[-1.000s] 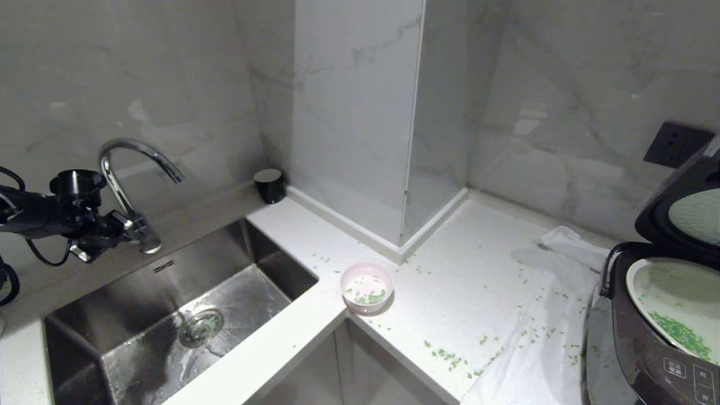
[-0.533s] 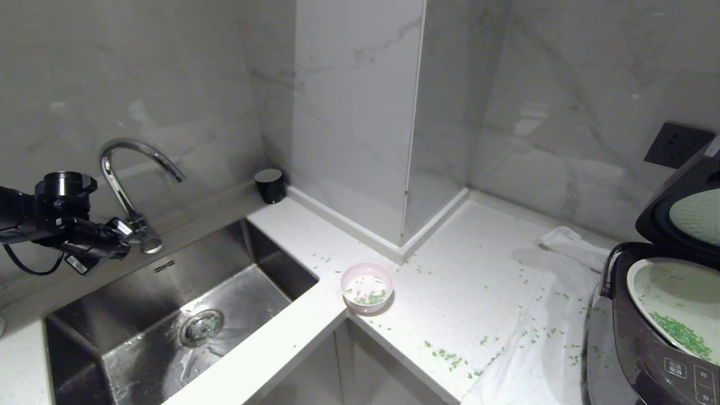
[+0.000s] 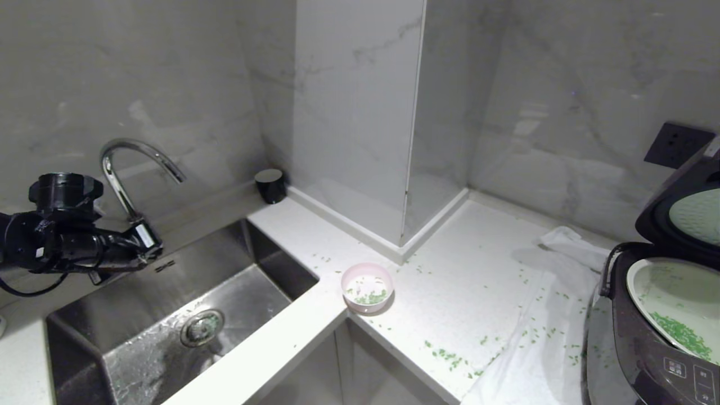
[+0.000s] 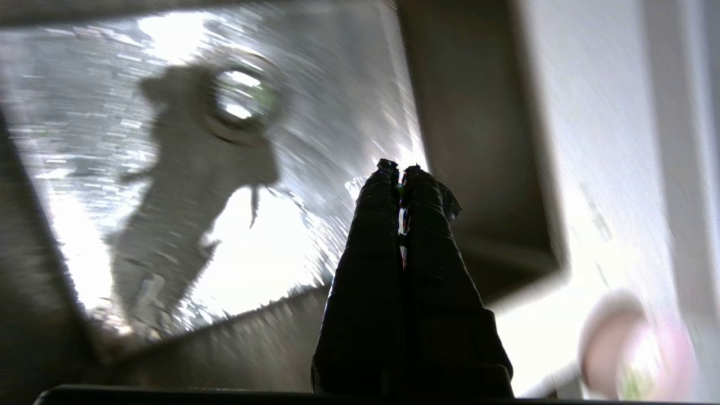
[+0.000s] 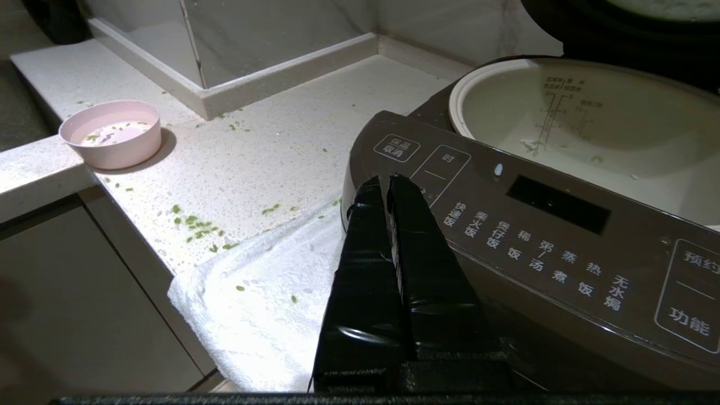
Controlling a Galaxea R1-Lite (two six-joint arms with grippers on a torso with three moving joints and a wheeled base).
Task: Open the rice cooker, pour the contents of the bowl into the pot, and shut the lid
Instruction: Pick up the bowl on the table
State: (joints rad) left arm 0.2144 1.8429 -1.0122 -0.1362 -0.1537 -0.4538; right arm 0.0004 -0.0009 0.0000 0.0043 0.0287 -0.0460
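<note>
Step in hand: the lid (image 3: 683, 205) of the rice cooker (image 3: 647, 349) stands raised and green bits already lie in the pot (image 3: 675, 306), so closing the lid looks like the step left, though the bowl (image 3: 367, 287) still holds some.
Left gripper (image 3: 147, 243): fingers (image 4: 388, 225) clenched together on nothing, hanging over the steel sink (image 3: 185, 315) beside the faucet (image 3: 126, 169), well apart from the bowl and the cooker.
Right gripper (image 5: 388, 185): fingers pressed together and empty, parked just before the cooker's button panel (image 5: 540, 236).
Bowl: upright on the table (image 3: 461, 270) at the inner corner near the sink, a few scallion pieces (image 3: 371, 296) still inside.
Contents: most in the pot; many bits scattered across the table and the white towel (image 3: 540, 349).
Doing it well: probably press on the top of the raised lid from behind and above, swing it down along its hinge, and push until it latches; keep clear of the button panel.
Risk: the left arm has a long reach across the table; the near right arm seems better placed.
Change from earlier: the left gripper has risen a little and swung in front of the faucet base, now pointing toward the sink; bowl, cooker and scattered bits lie unchanged.
</note>
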